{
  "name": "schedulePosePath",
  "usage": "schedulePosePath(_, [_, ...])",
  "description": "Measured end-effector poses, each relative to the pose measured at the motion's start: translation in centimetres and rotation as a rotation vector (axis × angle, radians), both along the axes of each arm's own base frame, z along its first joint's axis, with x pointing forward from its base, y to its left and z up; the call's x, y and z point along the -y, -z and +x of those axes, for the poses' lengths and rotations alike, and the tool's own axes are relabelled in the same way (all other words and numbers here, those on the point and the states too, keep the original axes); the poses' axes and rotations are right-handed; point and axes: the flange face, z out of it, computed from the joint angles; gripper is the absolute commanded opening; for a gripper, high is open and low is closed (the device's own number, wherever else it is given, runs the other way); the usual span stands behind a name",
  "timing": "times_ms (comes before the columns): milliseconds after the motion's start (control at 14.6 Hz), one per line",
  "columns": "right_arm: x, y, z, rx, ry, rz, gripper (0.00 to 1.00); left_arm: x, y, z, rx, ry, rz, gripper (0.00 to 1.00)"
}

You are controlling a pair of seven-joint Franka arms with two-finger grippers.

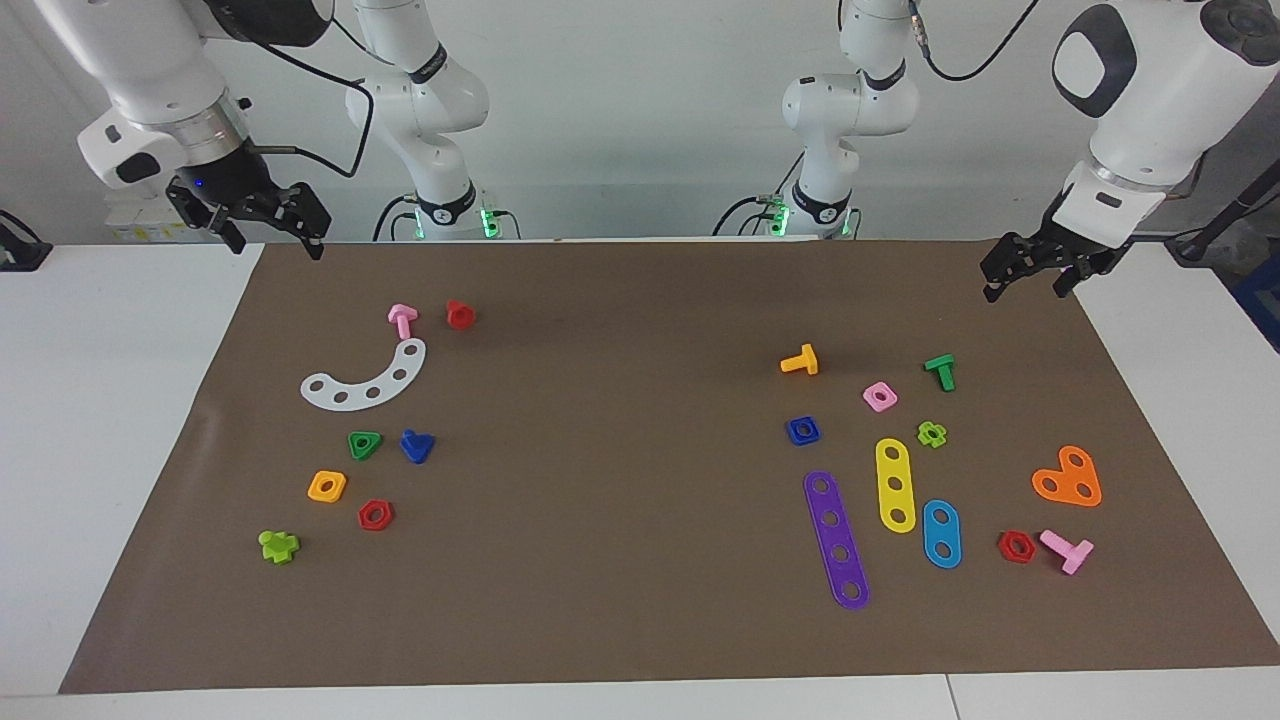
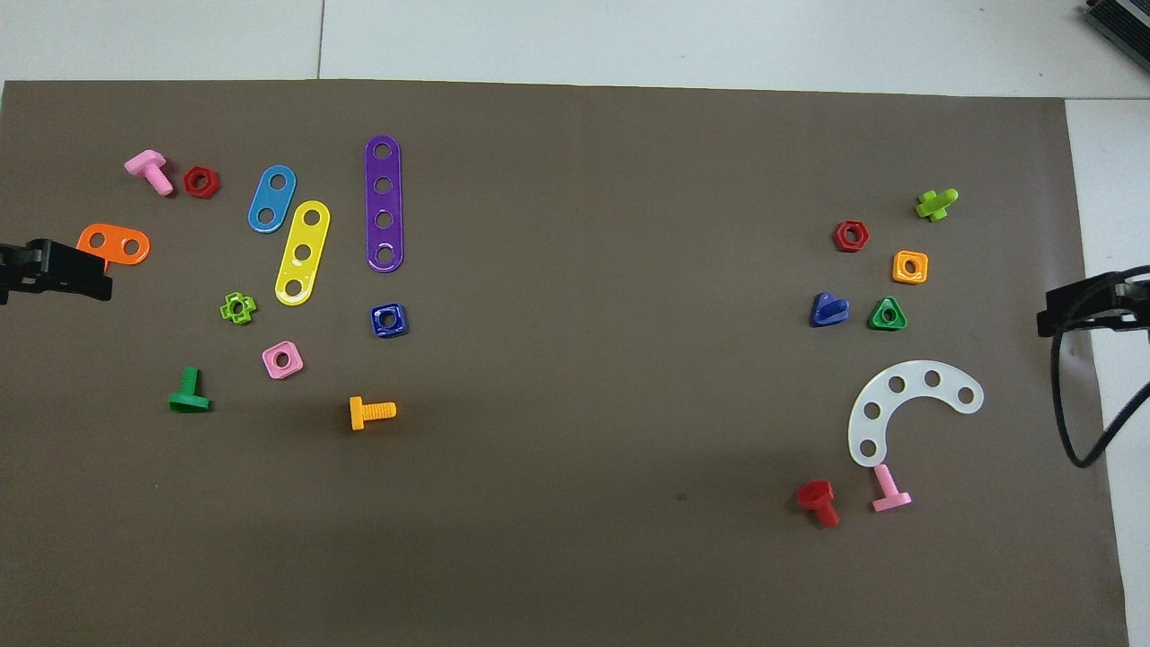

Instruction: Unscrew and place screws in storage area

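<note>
- brown mat [image 1: 620,560] covers most of the table; toy parts lie in two clusters on it, one toward each arm's end.
- right gripper [image 1: 262,222] hangs in the air over the mat's edge at its own end, holding nothing; the fingers are apart. only its tip [image 2: 1092,301] shows in the overhead view.
- left gripper [image 1: 1030,270] hangs over the mat's edge at the left arm's end, holding nothing; the fingers are likewise apart.
- white arc strip [image 1: 366,380] lies in the right arm's cluster, farther from the robots than the pink bolt.
- purple strip [image 1: 836,540] lies in the left arm's cluster, farther from the robots than the nut.
- blue bolt [image 1: 416,445] lies on the mat just beside a green nut [image 1: 364,444], apart from it.
- blue nut [image 1: 803,431] lies flat, hole up, well apart from the bolt, with an orange bolt [image 1: 800,361] nearer the robots.
</note>
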Motion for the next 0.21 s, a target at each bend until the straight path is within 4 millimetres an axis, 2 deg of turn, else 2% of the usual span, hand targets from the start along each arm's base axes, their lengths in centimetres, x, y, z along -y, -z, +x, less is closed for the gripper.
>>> schedulePosePath(206, [-0.14, -0.03, 0.00, 0.000, -0.003, 0.001, 1.00, 0.00, 0.00, 0.00, 0.000, 0.000, 0.000, 1.00])
